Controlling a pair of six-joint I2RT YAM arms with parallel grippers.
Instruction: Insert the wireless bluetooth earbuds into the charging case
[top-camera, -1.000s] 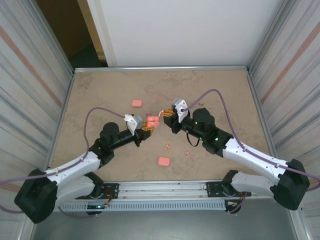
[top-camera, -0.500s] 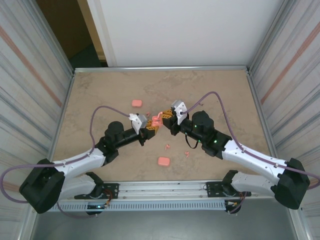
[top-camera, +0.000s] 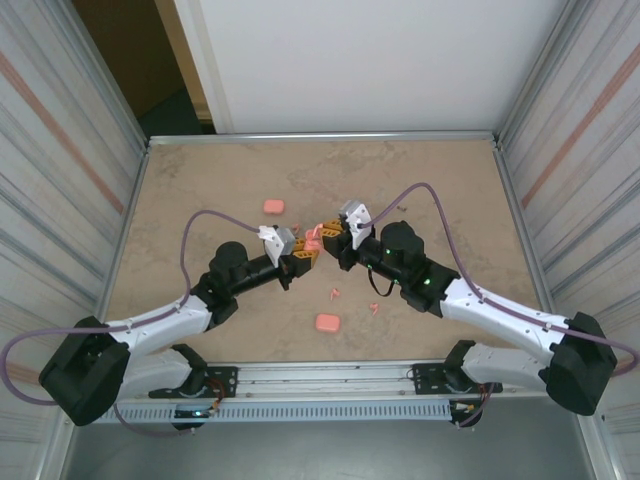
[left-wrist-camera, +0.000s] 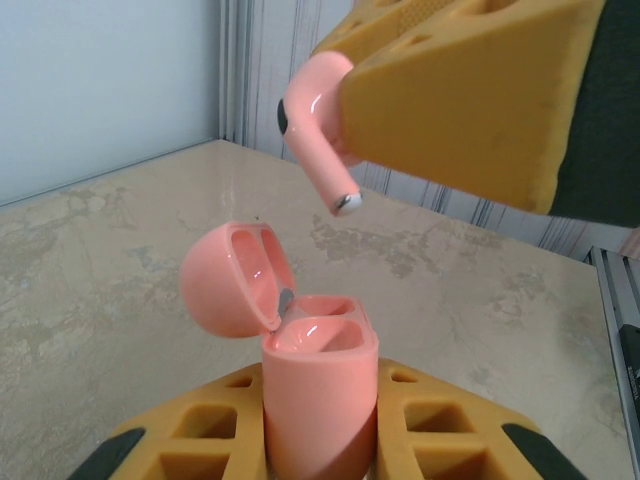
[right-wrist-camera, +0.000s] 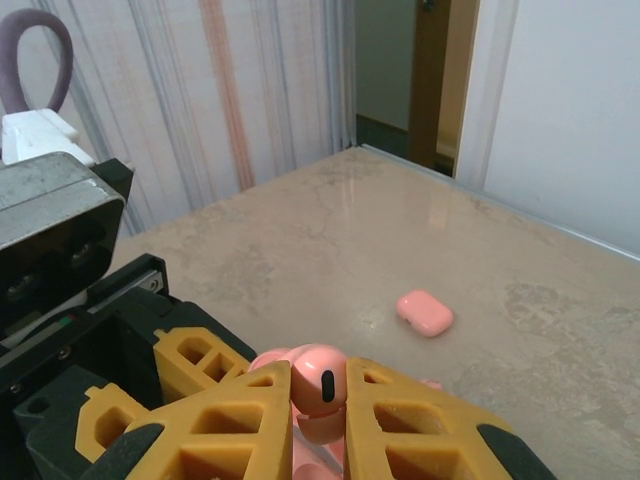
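Insertion step: L pincer (top-camera: 297, 258) clenched on open charging case (left-wrist-camera: 320, 400), lid tipped back; R pincer (top-camera: 332, 233) grips earbud (left-wrist-camera: 318, 120), stem down, just above case, apart; next: align stem w/ socket, lower gently.

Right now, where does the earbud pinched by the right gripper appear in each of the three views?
Top external: the earbud is mid-table, where the two arms' tips meet.
Left wrist: earbud at upper centre, stem angled down above the open case.
Right wrist: earbud at bottom centre.
Shared landmark: the yellow fingers of the right gripper, which pinch it.
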